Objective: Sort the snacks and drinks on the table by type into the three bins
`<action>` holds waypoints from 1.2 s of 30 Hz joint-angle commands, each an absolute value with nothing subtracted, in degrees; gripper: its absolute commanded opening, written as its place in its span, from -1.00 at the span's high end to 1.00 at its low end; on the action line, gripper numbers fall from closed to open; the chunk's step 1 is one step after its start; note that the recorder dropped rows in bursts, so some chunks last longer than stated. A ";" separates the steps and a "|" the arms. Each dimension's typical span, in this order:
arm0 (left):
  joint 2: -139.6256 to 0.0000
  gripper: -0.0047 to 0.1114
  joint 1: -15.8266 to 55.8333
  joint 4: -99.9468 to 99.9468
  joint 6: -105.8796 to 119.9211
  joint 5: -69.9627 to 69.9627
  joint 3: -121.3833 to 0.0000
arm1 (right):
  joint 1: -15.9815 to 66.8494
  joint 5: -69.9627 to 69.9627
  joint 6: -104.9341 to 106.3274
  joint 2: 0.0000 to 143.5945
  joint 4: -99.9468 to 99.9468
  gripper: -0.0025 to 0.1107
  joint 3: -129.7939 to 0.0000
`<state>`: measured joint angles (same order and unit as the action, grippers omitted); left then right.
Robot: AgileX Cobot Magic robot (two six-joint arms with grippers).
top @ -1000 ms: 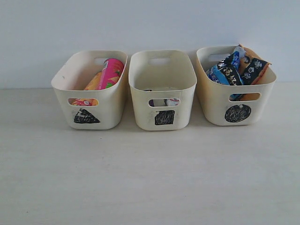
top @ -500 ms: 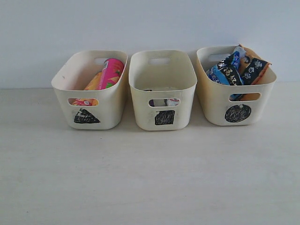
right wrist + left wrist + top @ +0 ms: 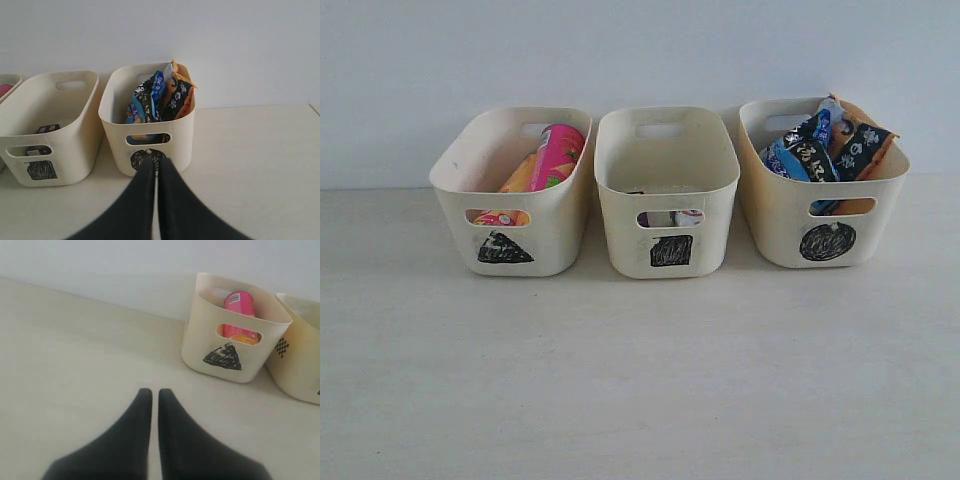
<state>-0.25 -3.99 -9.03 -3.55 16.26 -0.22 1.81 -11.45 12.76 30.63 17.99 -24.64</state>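
Three cream bins stand in a row at the back of the table (image 3: 640,380). The triangle bin (image 3: 470,250) on the left holds a pink chip cylinder (image 3: 556,157) and a yellow one (image 3: 520,174). Small cartons (image 3: 665,217) show through the handle slot of the square bin (image 3: 620,245) in the middle. A blue bag (image 3: 798,155) and an orange-black bag (image 3: 862,150) stick out of the circle bin (image 3: 775,235) on the right. My left gripper (image 3: 155,391) is shut and empty over bare table, short of the triangle bin (image 3: 197,347). My right gripper (image 3: 156,161) is shut and empty in front of the circle bin (image 3: 182,135).
A plain pale wall rises right behind the bins. The pale table surface stretches in front of the bins in the exterior view, where neither arm shows.
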 commanded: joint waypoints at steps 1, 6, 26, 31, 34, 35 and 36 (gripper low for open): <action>0.00 0.84 -4.06 -8.58 -4.06 16.50 0.00 | 1.75 -11.35 12.54 30.44 17.86 0.96 -24.52; 0.00 0.84 -4.06 -8.58 -4.06 16.50 0.00 | 1.75 -11.35 12.54 30.44 17.86 0.96 -24.52; 0.00 0.84 -4.06 -8.58 -4.06 16.50 0.00 | 1.75 -11.35 12.54 30.44 17.86 0.96 -24.52; 0.00 0.84 -4.06 -8.58 -4.06 16.50 0.00 | 1.75 -11.35 12.54 30.44 17.86 0.96 -24.52; 0.00 0.84 -4.06 -8.58 -4.06 16.50 0.00 | 1.75 -8.96 12.54 30.44 17.39 0.96 -24.52; 0.00 0.84 -4.06 -8.58 -4.06 16.50 0.00 | 1.75 -7.58 12.78 30.44 17.03 0.96 -24.52; 0.00 0.84 -4.06 -8.58 -4.06 16.50 0.00 | 1.75 -5.97 12.77 29.95 17.03 0.96 -24.52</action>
